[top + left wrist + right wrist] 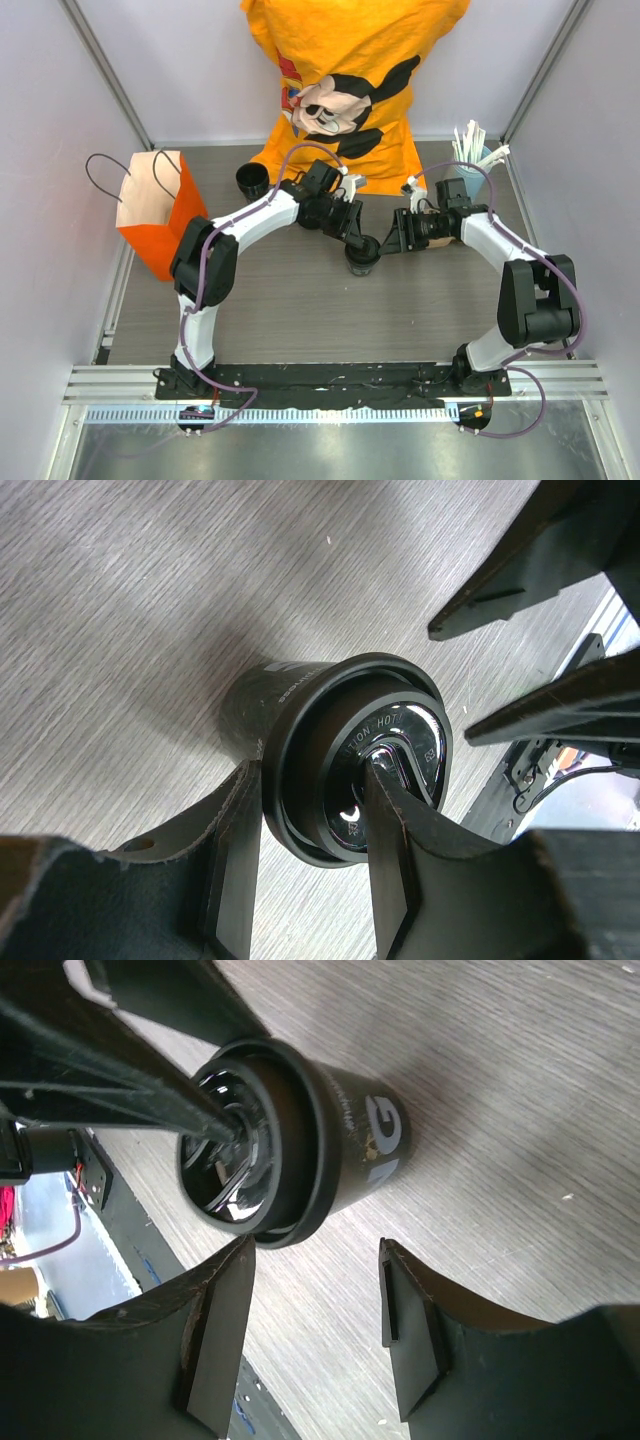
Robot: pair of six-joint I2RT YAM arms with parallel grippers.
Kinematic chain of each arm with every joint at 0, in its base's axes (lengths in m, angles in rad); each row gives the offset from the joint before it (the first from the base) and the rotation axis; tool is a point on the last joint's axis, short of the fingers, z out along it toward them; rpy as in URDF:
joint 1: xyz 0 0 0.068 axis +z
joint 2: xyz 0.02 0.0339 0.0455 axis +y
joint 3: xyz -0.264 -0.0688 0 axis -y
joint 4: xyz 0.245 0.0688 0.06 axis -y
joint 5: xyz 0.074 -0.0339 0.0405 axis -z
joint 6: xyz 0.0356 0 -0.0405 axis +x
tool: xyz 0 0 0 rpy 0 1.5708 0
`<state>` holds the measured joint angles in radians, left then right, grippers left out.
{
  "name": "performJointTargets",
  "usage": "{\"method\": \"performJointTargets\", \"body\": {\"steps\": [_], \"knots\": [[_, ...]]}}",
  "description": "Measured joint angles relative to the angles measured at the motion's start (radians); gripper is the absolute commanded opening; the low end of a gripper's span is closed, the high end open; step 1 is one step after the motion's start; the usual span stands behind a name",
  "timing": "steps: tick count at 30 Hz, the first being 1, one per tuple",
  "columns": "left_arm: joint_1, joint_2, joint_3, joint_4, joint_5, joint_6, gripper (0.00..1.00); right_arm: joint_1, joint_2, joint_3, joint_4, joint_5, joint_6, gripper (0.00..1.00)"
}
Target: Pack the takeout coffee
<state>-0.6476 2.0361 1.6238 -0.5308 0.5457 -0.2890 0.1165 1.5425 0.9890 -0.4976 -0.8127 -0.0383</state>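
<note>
Item: takeout coffee [360,257], upright, mid-tabletop [300,310].
Grey wood-grain surface, pale walls [60,150]; orange paper bag [150,215] standing far left, well apart from the cup. My left claw [315,780] is part-closed, pinching the rim of the black lid [385,755], one finger outside and one on top. My right claw [318,1260] gapes just beside the cup, touching nothing.
</note>
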Motion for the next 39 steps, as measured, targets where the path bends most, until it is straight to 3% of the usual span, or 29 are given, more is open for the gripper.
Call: {"method": "performJointTargets", "body": {"steps": [39], "knots": [[0.001,-0.031,-0.046,0.046,-0.036,-0.023,0.0,-0.002,0.098,0.051,0.042,0.017,0.064,0.53]]}}
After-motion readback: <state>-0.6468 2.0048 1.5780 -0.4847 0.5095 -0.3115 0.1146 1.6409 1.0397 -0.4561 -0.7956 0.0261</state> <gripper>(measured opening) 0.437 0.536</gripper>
